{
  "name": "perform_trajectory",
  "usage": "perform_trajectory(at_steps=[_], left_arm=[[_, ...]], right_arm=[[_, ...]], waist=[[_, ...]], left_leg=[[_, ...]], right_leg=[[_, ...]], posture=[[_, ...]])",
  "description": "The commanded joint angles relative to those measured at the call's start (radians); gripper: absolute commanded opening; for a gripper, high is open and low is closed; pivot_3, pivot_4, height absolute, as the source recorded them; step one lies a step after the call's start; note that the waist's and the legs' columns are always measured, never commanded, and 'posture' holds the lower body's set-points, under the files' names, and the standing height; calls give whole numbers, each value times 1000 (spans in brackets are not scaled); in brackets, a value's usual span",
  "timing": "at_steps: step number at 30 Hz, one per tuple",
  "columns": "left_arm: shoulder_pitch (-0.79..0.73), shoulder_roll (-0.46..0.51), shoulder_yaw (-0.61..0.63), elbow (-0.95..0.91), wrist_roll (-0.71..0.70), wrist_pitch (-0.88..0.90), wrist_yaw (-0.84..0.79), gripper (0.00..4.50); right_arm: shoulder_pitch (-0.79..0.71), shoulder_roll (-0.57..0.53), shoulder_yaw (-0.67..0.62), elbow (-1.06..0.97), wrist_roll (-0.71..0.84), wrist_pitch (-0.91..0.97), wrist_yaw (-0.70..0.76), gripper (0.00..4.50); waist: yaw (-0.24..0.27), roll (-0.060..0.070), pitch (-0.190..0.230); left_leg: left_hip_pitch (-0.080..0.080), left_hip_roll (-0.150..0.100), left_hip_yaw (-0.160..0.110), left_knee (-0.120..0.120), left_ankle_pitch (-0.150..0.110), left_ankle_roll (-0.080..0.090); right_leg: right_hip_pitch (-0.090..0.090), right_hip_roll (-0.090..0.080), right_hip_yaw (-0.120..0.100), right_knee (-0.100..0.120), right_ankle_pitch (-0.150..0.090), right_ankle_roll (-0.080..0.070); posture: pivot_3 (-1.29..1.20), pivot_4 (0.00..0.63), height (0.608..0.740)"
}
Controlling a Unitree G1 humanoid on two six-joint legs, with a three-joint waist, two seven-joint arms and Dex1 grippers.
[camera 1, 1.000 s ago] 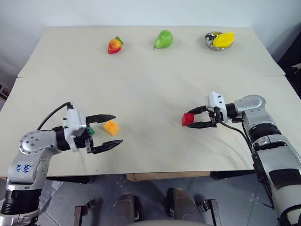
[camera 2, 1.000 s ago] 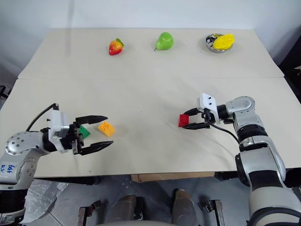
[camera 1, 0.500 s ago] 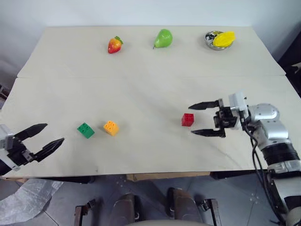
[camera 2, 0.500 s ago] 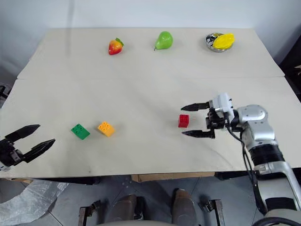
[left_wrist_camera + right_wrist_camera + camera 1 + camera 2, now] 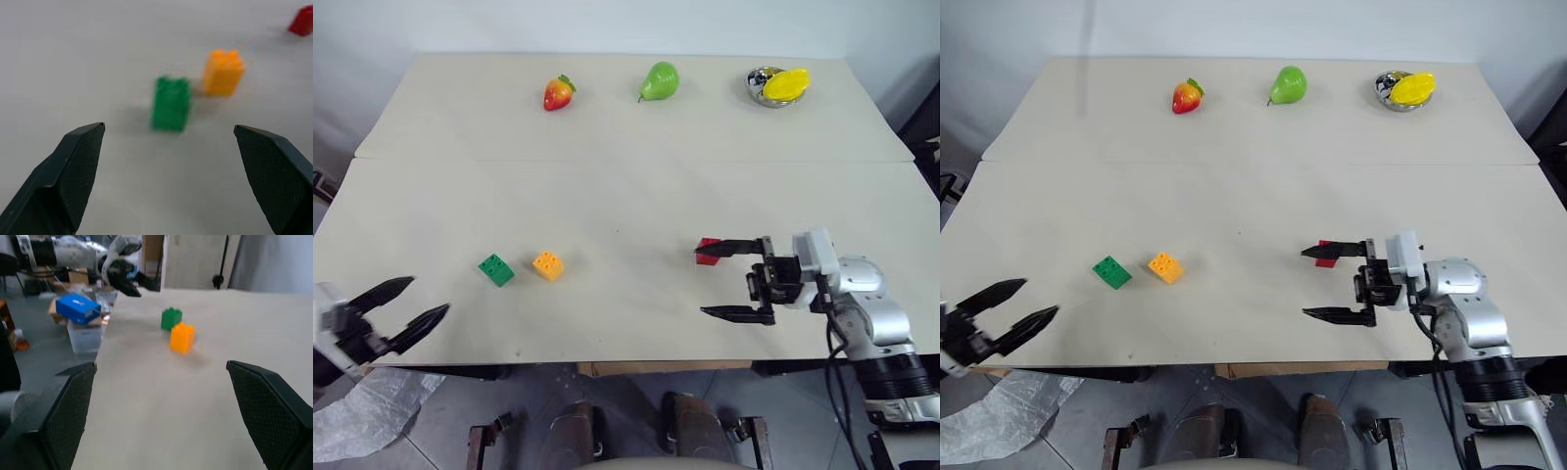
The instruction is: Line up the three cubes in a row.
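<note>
Three cubes lie on the beige table (image 5: 626, 196). The green cube (image 5: 495, 269) and the orange-yellow cube (image 5: 548, 265) sit close together at the front left. The red cube (image 5: 708, 252) rests apart at the front right. My right gripper (image 5: 701, 281) is open, pointing left, just in front of the red cube; its upper finger crosses the cube's near side in the head views. My left gripper (image 5: 429, 297) is open at the front left edge, a short way left of the green cube (image 5: 170, 103), holding nothing.
A toy strawberry (image 5: 559, 93), a green pear (image 5: 658, 80) and a metal bowl (image 5: 759, 76) holding a yellow fruit stand along the far edge. A seam (image 5: 626, 160) crosses the table. Off the table's left side, a blue box (image 5: 78, 307) sits on a clear bin.
My right gripper opened wide, let go of the red cube and drew back toward the front edge. My left arm pulled away leftward from the green and orange-yellow cubes.
</note>
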Motion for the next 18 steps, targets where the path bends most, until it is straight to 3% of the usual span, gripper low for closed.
perform_trajectory(at_steps=[1,8,18], left_arm=[[-6,-36,-81,-113,51,7,92,4500],[-139,-73,-223,86,192,-45,195,4500],[-217,-54,-224,134,142,-51,151,4500]], right_arm=[[22,-34,-59,-27,9,20,14,4460],[67,-30,-69,-91,9,76,-5,4460],[124,-18,-91,-138,0,84,-47,4460]], waist=[[-2,0,0],[-1,1,-1],[6,1,-1]], left_leg=[[0,0,0,0,0,0],[2,1,2,1,1,1],[2,-1,2,1,1,1]], right_leg=[[0,0,0,0,0,0],[1,2,0,1,0,0],[1,1,0,1,0,0]], posture=[[0,150,740],[0,150,740],[0,150,740]])
